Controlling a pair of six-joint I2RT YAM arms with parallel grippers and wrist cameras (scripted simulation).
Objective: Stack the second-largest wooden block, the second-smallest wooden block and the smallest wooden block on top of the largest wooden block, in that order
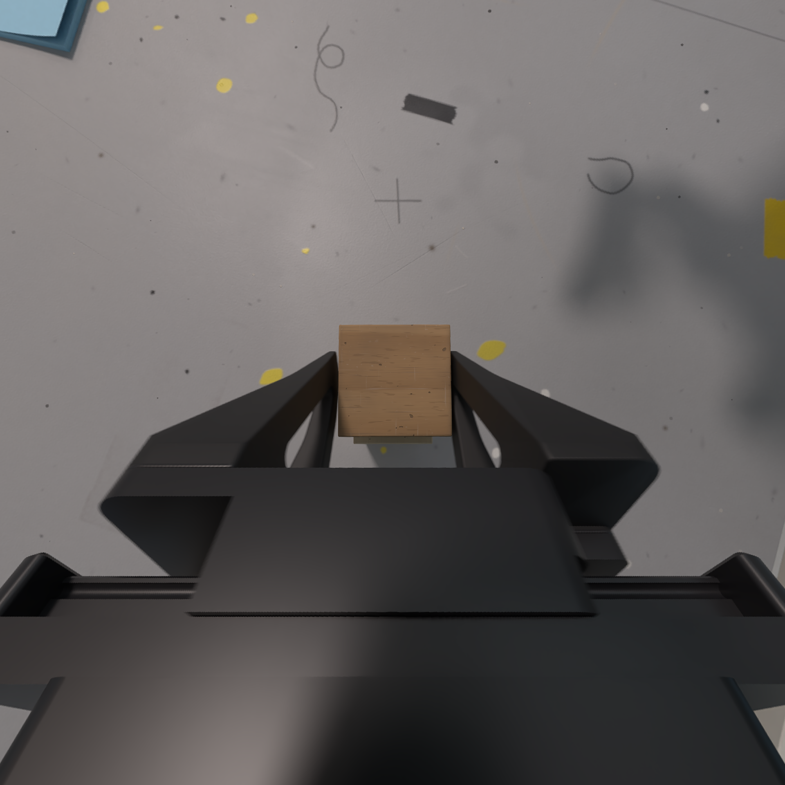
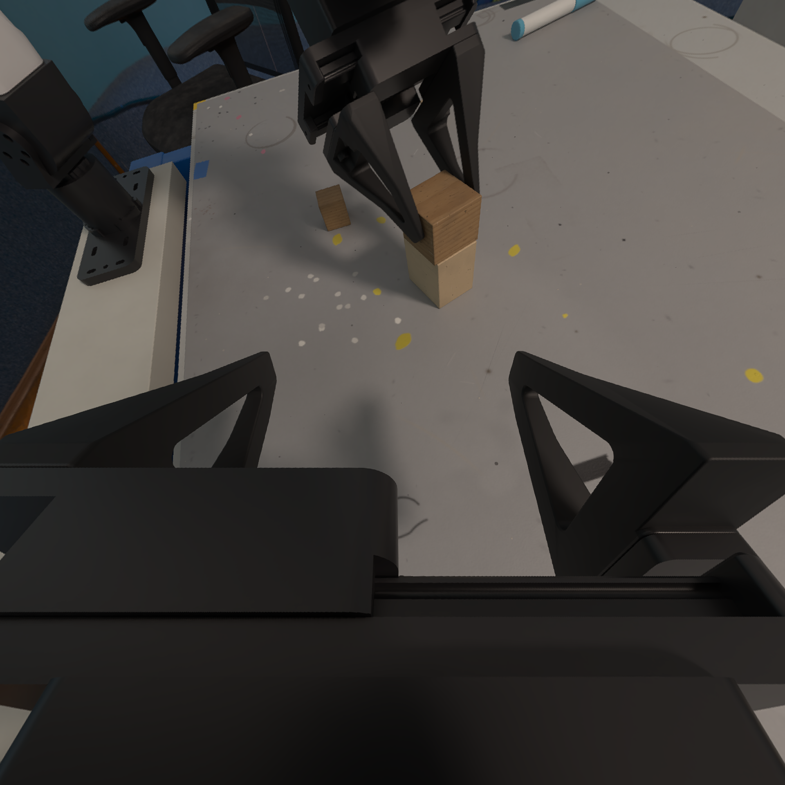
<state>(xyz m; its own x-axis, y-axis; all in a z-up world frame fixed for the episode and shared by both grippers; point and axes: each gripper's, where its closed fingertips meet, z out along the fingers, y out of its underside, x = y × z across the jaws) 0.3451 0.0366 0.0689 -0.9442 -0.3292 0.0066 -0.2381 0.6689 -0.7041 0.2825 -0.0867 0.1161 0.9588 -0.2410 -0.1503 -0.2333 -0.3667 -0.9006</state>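
My left gripper (image 1: 394, 354) is shut on a brown wooden block (image 1: 394, 380), its fingers pressed against the block's two sides. The block sits on top of a paler wooden block (image 1: 393, 440), which shows only as a thin strip beneath it. In the right wrist view the left gripper (image 2: 444, 210) holds the brown block (image 2: 452, 212) on the pale block (image 2: 446, 276), slightly offset; I cannot tell whether they touch. A small brown block (image 2: 333, 208) stands on the table to their left. My right gripper (image 2: 391, 361) is open and empty, well in front of the stack.
The left arm's base (image 2: 110, 238) is bolted on a white ledge at the table's left edge. A blue-capped marker (image 2: 548, 17) lies at the far right. Office chairs (image 2: 191, 85) stand beyond the table. A pad of light-blue sticky notes and black tape (image 1: 429, 108) lie on the table.
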